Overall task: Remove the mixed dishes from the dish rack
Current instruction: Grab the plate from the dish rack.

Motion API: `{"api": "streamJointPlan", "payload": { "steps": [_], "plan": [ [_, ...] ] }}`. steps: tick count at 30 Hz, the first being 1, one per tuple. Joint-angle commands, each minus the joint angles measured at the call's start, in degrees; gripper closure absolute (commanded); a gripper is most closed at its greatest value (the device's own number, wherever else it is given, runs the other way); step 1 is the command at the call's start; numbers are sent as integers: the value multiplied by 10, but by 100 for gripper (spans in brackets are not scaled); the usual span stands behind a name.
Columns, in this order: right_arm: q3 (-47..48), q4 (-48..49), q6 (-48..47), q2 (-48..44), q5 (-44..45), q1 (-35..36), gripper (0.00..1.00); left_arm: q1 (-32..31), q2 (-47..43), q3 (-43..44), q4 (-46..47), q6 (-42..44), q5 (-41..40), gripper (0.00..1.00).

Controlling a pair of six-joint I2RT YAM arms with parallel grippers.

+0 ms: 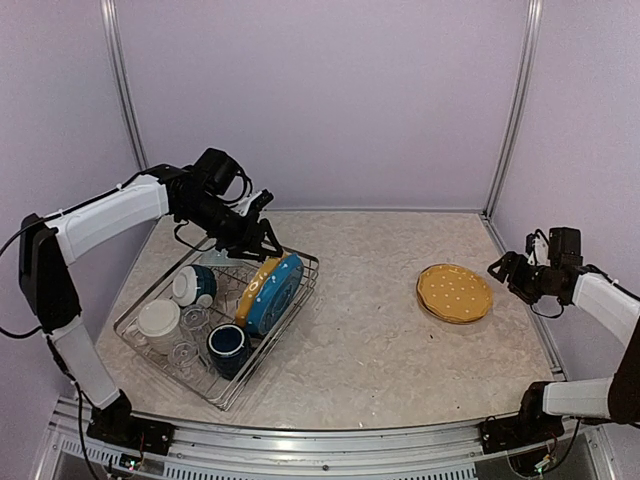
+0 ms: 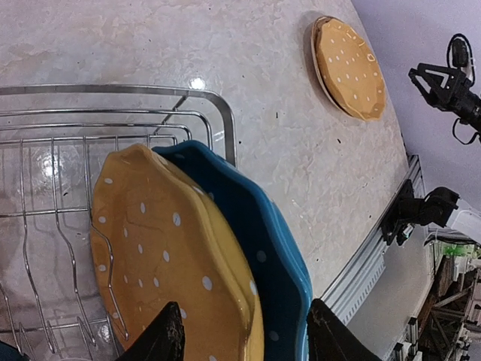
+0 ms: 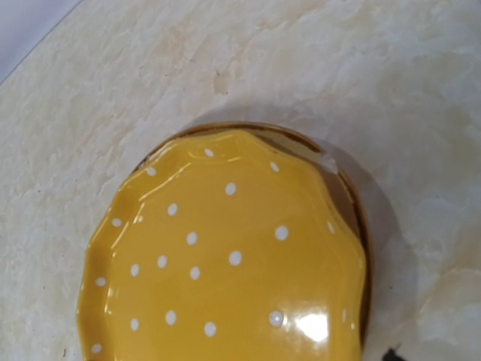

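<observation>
The silver wire dish rack (image 1: 300, 262) stands at the table's left. A yellow dotted plate (image 1: 256, 286) and a blue dotted plate (image 1: 278, 292) stand on edge in it. It also holds a navy mug (image 1: 228, 347), a cream mug (image 1: 159, 321), a teal and white bowl (image 1: 192, 284) and clear glasses (image 1: 186, 352). My left gripper (image 1: 262, 246) is open just above the two upright plates. In the left wrist view its fingers (image 2: 167, 340) straddle the yellow plate (image 2: 165, 263) and blue plate (image 2: 259, 241). My right gripper (image 1: 508, 269) is open beside another yellow dotted plate (image 1: 455, 293), which lies on a plate with a brownish rim (image 3: 356, 218).
The rack's rim (image 2: 225, 120) shows in the left wrist view, with divider prongs (image 2: 71, 248) to the left of the plates. Bare marbled tabletop lies between the rack and the stacked plates. Purple walls close the back and sides.
</observation>
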Motion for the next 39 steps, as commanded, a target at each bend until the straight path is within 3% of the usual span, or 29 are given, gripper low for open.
{"api": "streamJointPlan", "payload": {
  "steps": [1, 9, 21, 29, 39],
  "plan": [
    [8, -9, 2, -6, -3, 4, 21, -15, 21, 23, -34, 21, -44, 52],
    [5, -9, 2, -11, -2, 6, 21, -26, 43, 32, -49, 21, -56, 65],
    [0, -6, 3, -13, -3, 7, 21, -27, 70, 50, -84, 32, -126, 58],
    [8, -11, 0, -13, -3, 7, 21, -11, 60, 55, -98, 42, -173, 65],
    [9, -14, 0, -16, 0, 7, 21, -10, 78, 65, -119, 52, -146, 67]
  ]
}}
